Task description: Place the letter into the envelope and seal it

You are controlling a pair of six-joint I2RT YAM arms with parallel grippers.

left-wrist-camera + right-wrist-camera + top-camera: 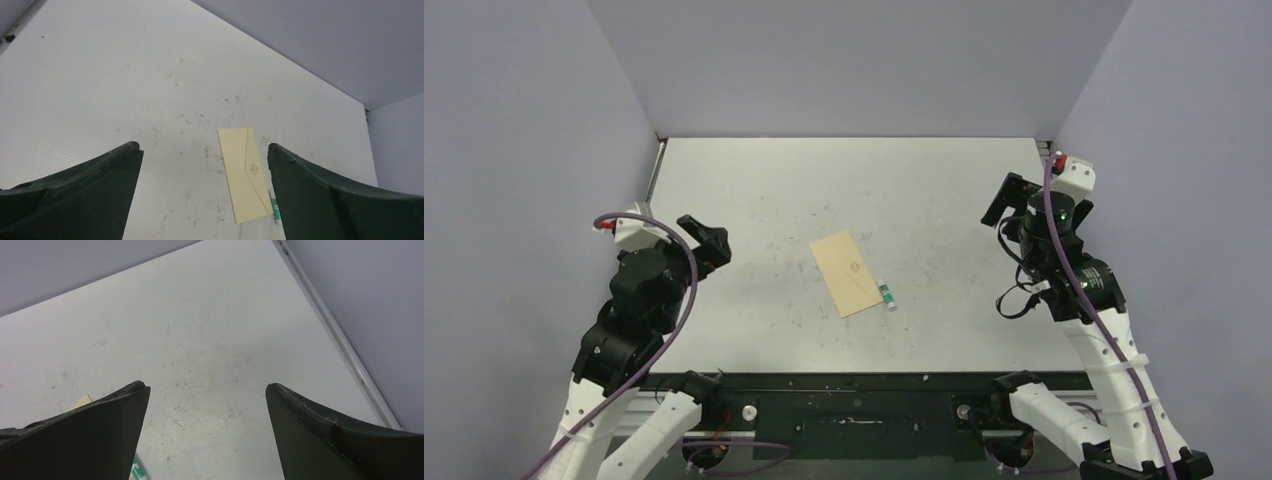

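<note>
The pale tan envelope (852, 272) lies flat in the middle of the table with its triangular flap folded down and a small ornament at the flap's tip. It also shows in the left wrist view (246, 172), and one corner shows in the right wrist view (84, 400). The dark-bordered letter is not in view in any frame. My left gripper (709, 245) is open and empty, raised well to the left of the envelope (202, 147). My right gripper (1004, 200) is open and empty, raised far to its right (206, 386).
A small white and green glue stick (888, 295) lies against the envelope's near right edge, and shows in both wrist views (274, 204) (136, 472). Grey walls close the table on three sides. A metal strip (345, 350) runs along the right edge.
</note>
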